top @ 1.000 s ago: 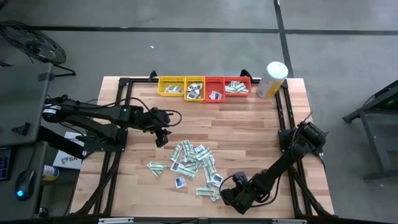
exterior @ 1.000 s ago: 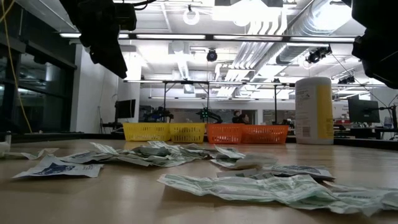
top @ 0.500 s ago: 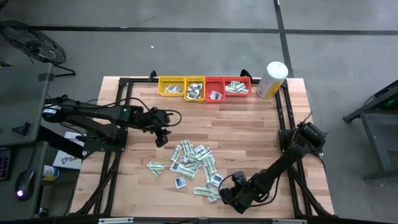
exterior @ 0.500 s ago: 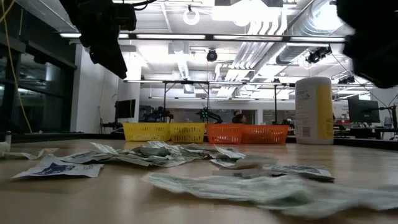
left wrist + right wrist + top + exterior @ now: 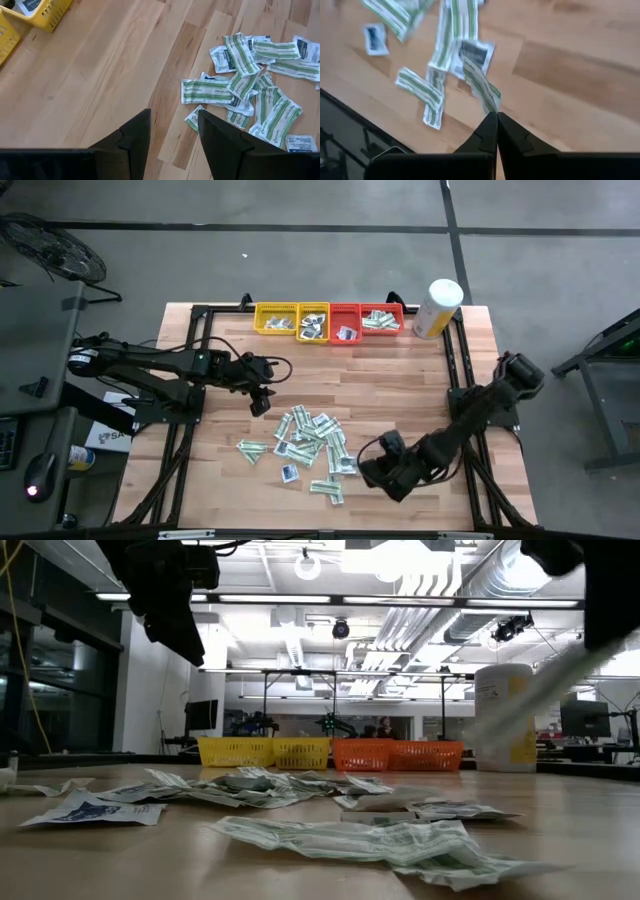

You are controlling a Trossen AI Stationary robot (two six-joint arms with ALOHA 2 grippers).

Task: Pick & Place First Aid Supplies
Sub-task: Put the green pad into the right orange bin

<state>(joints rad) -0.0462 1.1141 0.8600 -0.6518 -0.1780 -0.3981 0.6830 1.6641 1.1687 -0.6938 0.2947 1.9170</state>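
Several flat paper packets, white-and-green strips and small white squares with dark centres, lie in a loose pile (image 5: 312,438) on the wooden table's near middle. My right gripper (image 5: 368,470) hangs above the pile's near right end, shut on one white-and-green strip (image 5: 479,82). My left gripper (image 5: 262,404) waits open above bare wood just beyond the pile's far left edge. In the left wrist view the left gripper (image 5: 172,122) has nothing between its fingers, with packets (image 5: 250,85) lying past them. My right gripper pinches one end of the white-and-green strip (image 5: 490,104) between its two fingertips. The fingers slant down from the table's right near side. The strip reaches on past the fingertips, lifted clear of the table and the other packets.
Two yellow trays (image 5: 290,318) and two red trays (image 5: 365,318) stand in a row at the far edge, each with packets in it. A white-and-yellow canister (image 5: 437,307) stands to their right. Black frame rails (image 5: 455,370) run along both sides of the table.
My right gripper has risen from the near end of the pile and moved toward the table's far side, taking one green strip up with it. The strips nearest the front edge have shifted a little.
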